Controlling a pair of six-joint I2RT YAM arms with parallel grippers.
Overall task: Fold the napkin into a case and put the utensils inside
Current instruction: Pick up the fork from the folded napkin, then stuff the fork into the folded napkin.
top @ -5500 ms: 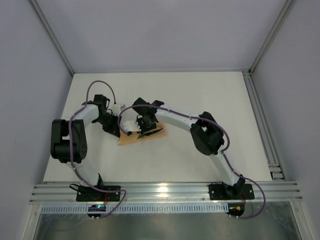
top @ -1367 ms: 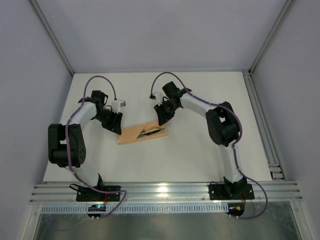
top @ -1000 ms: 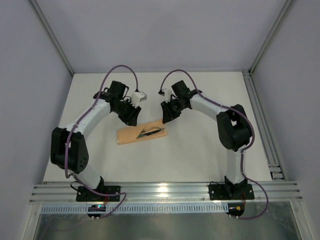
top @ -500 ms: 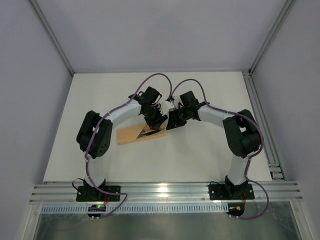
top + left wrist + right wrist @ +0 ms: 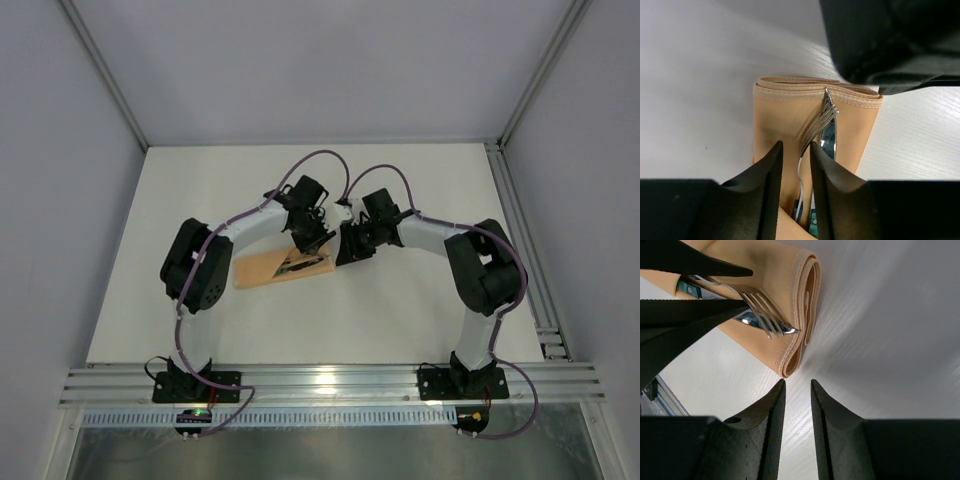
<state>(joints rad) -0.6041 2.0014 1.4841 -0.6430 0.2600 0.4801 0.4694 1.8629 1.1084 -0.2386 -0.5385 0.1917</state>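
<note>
Top cam gives me layout only: the case (image 5: 262, 272) lies flat and slanted mid-table (image 5: 430, 190). The L gripper (image 5: 311, 244) and R gripper (image 5: 347, 253) sit close together over its rt end. A dark streak shows on the cloth there, but the fingers are too small to read. L wrist cam fills that in. I look along the case to its hemmed, folded end, w/ the fork (image 5: 821, 122) lying aslant, its tines across the knife's blade. Their metal ends are bare on the cloth, the knife's tip over the hem. A bit of green handle (image 5: 812, 220) shows low down where a cloth layer cuts across; can't tell how far they're tucked in. L fingers (image 5: 765, 192) stand nearly together w/ a thin slit between. The fork's neck runs in line w/ that slit, so I can't tell if they pinch it or just hang above. The R arm's black body fills the top rt of that view. R wrist cam shows what the others don't: the stacked cloth layers at the case's end, seen edge-on, and the L fingers as dark wedges either side of the fork. R fingers (image 5: 835, 425) are likewise nearly together, nothing between them, over bare table just beside the case's end.
</note>
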